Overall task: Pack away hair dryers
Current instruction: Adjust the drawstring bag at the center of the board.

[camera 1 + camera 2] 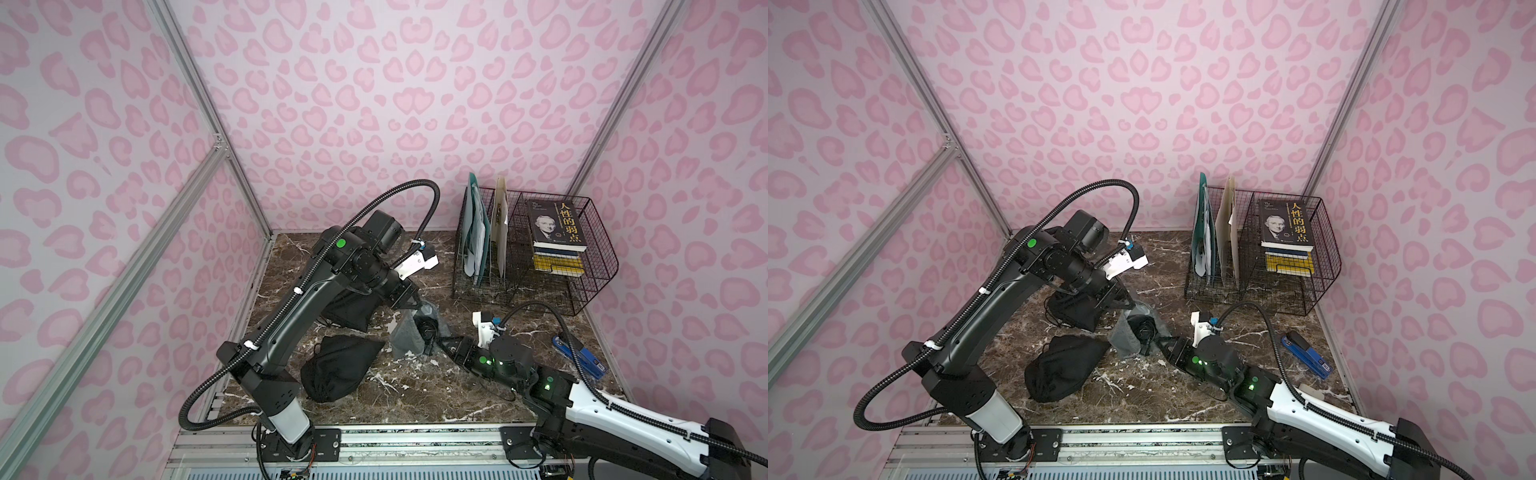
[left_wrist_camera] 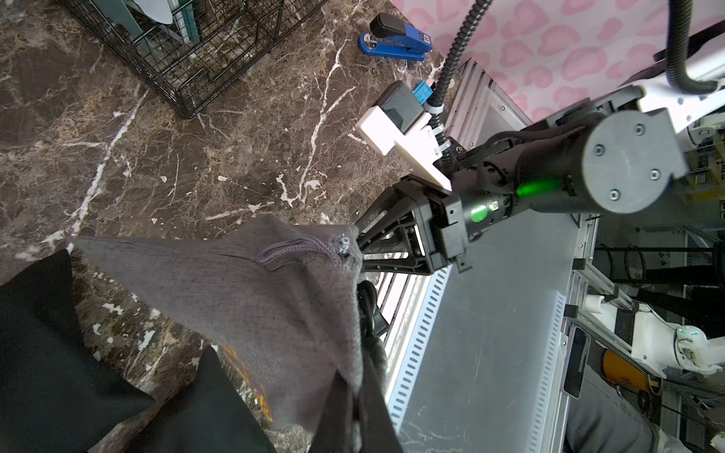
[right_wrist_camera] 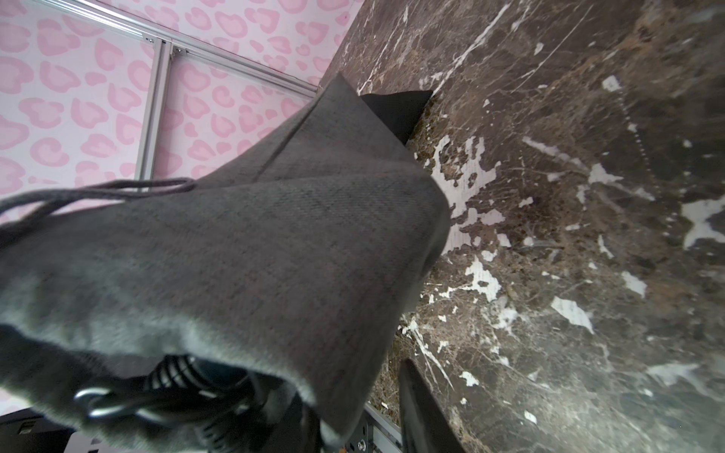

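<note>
Jaws of the left gripper (image 1: 415, 305) are pressed together on the top rim of the grey pouch (image 2: 274, 282). They hold that side of the mouth up, while the pouch's bottom appears to rest on the table (image 1: 415, 399). Opposite, the right gripper (image 2: 357, 244) noses into the same rim by the stitched seam; whether it has closed on cloth I cannot tell. The dark hair dryer (image 3: 212, 370) sits only just inside the mouth, its bundled cord (image 3: 117, 400) bulging at the opening. That looks like the weak point. If the right side lets the rim go slack, or pinches the cord along with the cloth, the dryer could slide or be dragged back out. The thin fold in the left pinch might also slip under the weight and let the pouch collapse. A black pouch (image 1: 336, 368) lies just beside, where a toppling pouch or a sweeping arm could shove it.
</note>
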Available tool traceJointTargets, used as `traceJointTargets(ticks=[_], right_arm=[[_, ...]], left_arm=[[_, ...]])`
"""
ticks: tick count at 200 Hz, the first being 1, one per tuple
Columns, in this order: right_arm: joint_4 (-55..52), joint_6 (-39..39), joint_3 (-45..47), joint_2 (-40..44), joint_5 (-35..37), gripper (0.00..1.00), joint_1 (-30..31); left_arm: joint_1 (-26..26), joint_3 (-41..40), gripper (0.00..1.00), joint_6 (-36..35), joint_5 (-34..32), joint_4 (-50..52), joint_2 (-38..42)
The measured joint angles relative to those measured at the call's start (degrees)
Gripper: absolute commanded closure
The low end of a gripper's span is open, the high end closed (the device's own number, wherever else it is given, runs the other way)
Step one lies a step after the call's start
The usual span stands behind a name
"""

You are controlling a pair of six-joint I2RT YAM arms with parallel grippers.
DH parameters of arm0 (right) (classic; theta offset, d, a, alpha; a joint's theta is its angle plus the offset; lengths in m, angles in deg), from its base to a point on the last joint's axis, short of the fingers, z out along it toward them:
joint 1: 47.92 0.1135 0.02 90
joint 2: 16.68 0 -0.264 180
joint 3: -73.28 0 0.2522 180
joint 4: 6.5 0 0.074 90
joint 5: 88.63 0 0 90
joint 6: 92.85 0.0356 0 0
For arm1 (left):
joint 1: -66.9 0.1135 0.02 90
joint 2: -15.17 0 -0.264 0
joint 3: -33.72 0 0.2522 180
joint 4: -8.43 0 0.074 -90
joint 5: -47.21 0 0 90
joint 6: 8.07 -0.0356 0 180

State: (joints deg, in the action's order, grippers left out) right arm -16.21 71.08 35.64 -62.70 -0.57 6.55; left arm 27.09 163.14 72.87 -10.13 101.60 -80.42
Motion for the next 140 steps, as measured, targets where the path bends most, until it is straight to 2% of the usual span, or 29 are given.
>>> traceJointTargets(ticks=[26,46,92,140], right_arm=[[1.3,-0.1,0.2,0.1,0.0,0.85,-0.5],[1.4,-0.5,-0.2,0.9,0.4,1.0,-0.7],[-1.1,-1.7,-3.1,1.9,0.1,1.0,-2.2],[-10.3,-6.9,-14.1,-4.0,-6.4,1.0,-7.4]], left_arm=[[0.0,-1.2,0.99,0.3,0.4,-0.1,1.4],[0.1,-1.7,0.99,0.4,0.8,-0.1,2.0],[0.8,-4.6,0.99,1.5,0.6,-1.1,2.0],[4.6,-13.4,0.99,4.6,-5.5,-4.7,1.0]])
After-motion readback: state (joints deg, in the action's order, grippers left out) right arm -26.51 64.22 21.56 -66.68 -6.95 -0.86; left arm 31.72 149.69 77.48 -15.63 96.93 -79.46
